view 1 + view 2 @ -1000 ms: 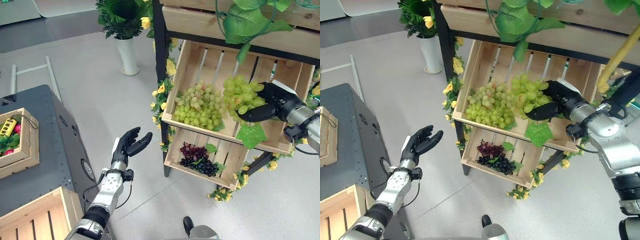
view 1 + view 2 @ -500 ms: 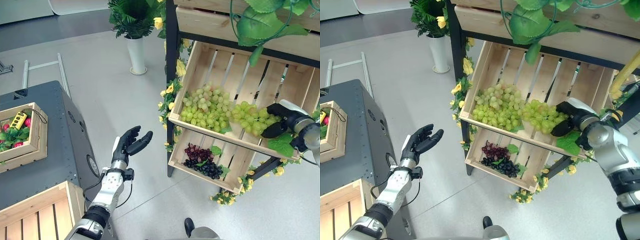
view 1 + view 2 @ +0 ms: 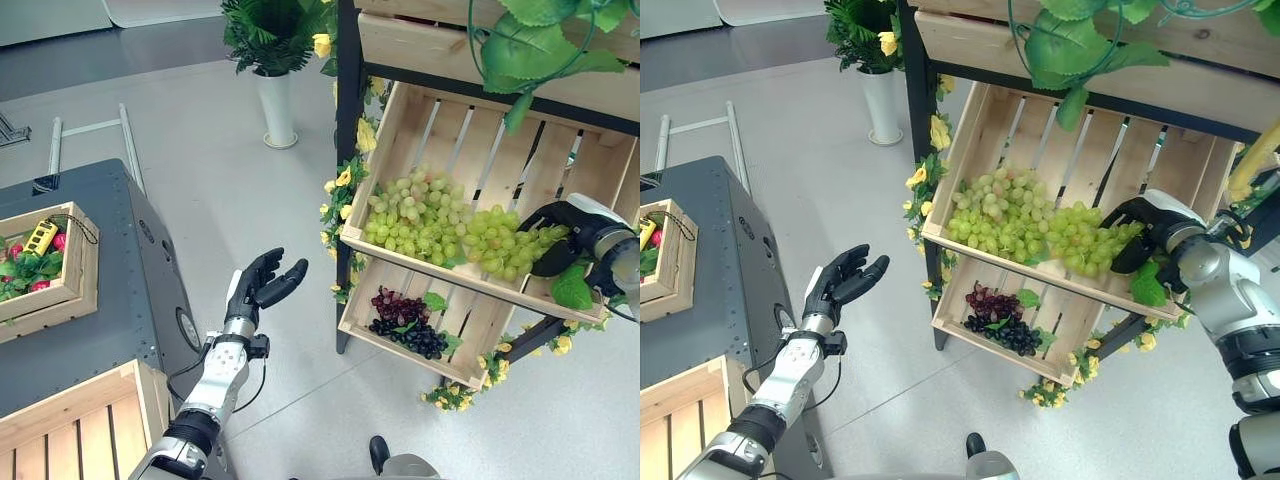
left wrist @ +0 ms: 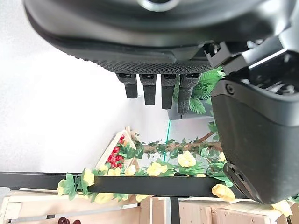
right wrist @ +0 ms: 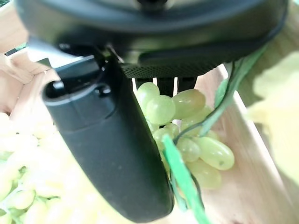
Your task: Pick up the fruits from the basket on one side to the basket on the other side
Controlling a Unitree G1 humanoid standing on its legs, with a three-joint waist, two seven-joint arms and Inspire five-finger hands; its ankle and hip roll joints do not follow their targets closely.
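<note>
The green grapes (image 3: 497, 240) lay in the top crate (image 3: 440, 120) of the fruit stand, right under the right hand (image 3: 1143, 225). That hand had its fingers and thumb open at the bunch nearest it, and a second green bunch (image 3: 412, 212) sat just beside that one. I think the robot was at the releasing step. Next it would need to draw the hand back from the bunch without pulling the leaf (image 3: 571, 288) by its thumb. The left hand (image 3: 258, 290) hung out in the air, far from the stand, fingers loose and holding nothing. Below the right hand, the lower crate (image 3: 470, 322) held dark grapes (image 3: 400, 320). Behind the left hand, an empty wooden crate (image 3: 75, 430) stood by a small box (image 3: 78, 285) of red fruit.
</note>
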